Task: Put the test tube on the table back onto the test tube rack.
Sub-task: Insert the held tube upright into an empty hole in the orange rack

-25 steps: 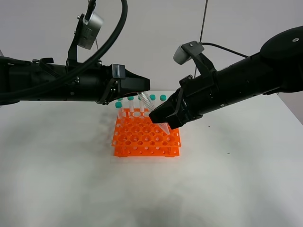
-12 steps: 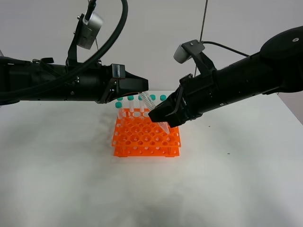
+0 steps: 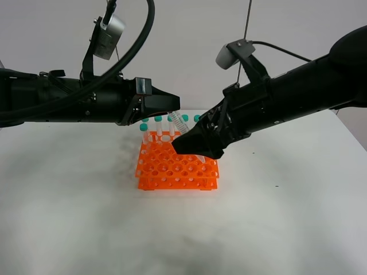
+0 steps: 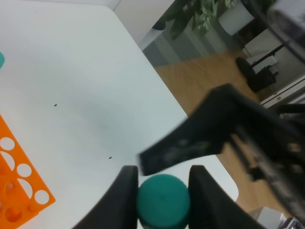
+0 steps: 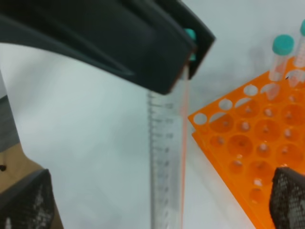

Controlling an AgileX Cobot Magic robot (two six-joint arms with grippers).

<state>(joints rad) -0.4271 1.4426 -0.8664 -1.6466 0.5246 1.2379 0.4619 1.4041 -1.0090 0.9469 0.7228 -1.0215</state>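
Note:
My left gripper (image 3: 172, 107) is shut on the teal-green cap (image 4: 163, 204) of the test tube (image 3: 179, 122) and holds it tilted above the orange test tube rack (image 3: 172, 170). The clear tube slants down towards the rack's right side, and its lower part is hidden behind my right gripper (image 3: 193, 146). In the right wrist view the tube (image 5: 167, 157) runs down from the left gripper (image 5: 119, 43) between the right fingers (image 5: 28, 200), which stand wide apart without touching it. Several other capped tubes (image 3: 157, 123) stand in the rack's back row.
The rack stands on the white table (image 3: 86, 217), a little behind its middle. The table's rounded far corner and the floor beyond it (image 4: 200, 71) show in the left wrist view. Both arms meet close together above the rack.
My right arm has lifted and its gripper has shifted slightly left, covering more of the tube's lower end. The left gripper and the tube have stayed almost still.

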